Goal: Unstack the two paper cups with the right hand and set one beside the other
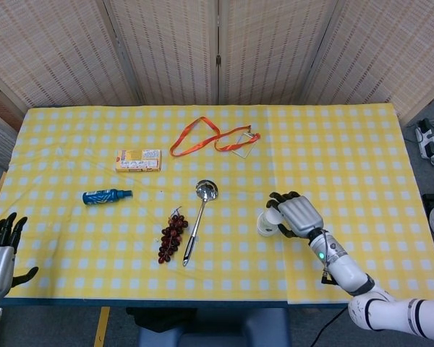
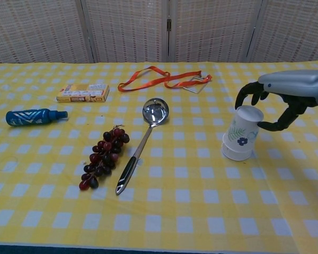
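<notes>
Where the yellow checked surface (image 2: pixel 164 211) lies bare right of the ladle (image 2: pixel 143 140), the stacked paper cups (image 2: pixel 239 133) sit upside down, tilted. Right hand (image 2: pixel 286 95) curls over their top, fingertips (image 2: pixel 243 99) touching; grip uncertain. Left hand (image 1: pixel 0 242) idle, fingers spread, at near-left edge.

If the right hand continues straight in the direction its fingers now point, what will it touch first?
Most likely the white upside-down paper cup stack with the blue flower print. The right hand arches over its top, fingers curled down on either side. Whether they already touch the cup is unclear.
</notes>
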`<action>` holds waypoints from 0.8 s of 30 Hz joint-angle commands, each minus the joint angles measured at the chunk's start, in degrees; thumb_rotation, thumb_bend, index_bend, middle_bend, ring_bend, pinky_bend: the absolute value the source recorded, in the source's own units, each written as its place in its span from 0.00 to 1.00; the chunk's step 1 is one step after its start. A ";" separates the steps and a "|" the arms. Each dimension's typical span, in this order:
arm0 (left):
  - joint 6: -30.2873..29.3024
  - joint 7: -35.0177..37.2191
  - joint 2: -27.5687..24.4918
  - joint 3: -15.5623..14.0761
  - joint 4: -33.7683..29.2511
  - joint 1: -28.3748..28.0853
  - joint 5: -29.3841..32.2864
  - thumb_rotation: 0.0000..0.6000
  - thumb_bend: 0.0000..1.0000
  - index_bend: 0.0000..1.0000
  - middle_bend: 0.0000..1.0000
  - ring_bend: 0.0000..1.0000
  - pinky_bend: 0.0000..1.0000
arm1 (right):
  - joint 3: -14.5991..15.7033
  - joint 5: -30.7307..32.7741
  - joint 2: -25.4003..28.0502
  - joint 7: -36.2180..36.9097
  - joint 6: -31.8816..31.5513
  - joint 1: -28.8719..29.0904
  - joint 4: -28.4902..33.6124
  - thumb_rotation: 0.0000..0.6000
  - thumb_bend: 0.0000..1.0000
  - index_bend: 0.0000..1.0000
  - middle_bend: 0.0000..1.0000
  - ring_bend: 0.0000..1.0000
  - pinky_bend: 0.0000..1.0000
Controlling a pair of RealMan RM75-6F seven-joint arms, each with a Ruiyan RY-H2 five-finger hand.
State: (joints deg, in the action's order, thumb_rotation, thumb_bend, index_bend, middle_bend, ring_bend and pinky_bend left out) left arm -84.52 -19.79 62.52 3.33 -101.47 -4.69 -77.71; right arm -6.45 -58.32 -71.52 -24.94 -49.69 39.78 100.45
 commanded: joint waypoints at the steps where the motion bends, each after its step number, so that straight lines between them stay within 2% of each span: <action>1: 0.10 -0.04 -0.07 0.03 -0.09 -0.06 0.08 1.00 0.19 0.02 0.00 0.01 0.00 | -0.47 -0.70 1.25 1.25 -0.63 -0.07 1.21 1.00 0.49 0.36 0.18 0.24 0.20; 10: 0.35 -0.21 -0.35 0.06 -0.51 -0.20 0.43 1.00 0.19 0.01 0.00 0.01 0.00 | -2.09 -6.31 7.97 8.98 -4.63 -2.78 7.07 1.00 0.49 0.36 0.19 0.25 0.20; 15: 0.44 -0.15 -0.47 0.01 -0.62 -0.20 0.56 1.00 0.19 0.01 0.00 0.01 0.00 | -1.83 -9.54 12.34 13.35 -7.71 -5.83 8.35 1.00 0.49 0.37 0.19 0.25 0.20; 19: 0.77 -0.19 -0.37 -0.02 -0.84 -0.41 0.59 1.00 0.19 0.01 0.00 0.01 0.00 | -0.49 -10.65 13.87 16.00 -8.40 -7.96 6.82 1.00 0.49 0.37 0.20 0.25 0.20; 24: 1.40 -0.54 -0.14 -0.12 -1.17 -0.84 0.49 1.00 0.19 0.01 0.00 0.01 0.00 | 1.65 -10.53 11.81 18.38 -5.59 -8.73 1.93 1.00 0.49 0.37 0.20 0.25 0.20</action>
State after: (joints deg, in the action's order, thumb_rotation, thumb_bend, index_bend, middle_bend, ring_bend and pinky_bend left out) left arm -83.16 -20.29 62.35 3.21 -102.61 -5.50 -77.23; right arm -5.84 -68.78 -58.66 -7.54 -56.57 31.46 104.21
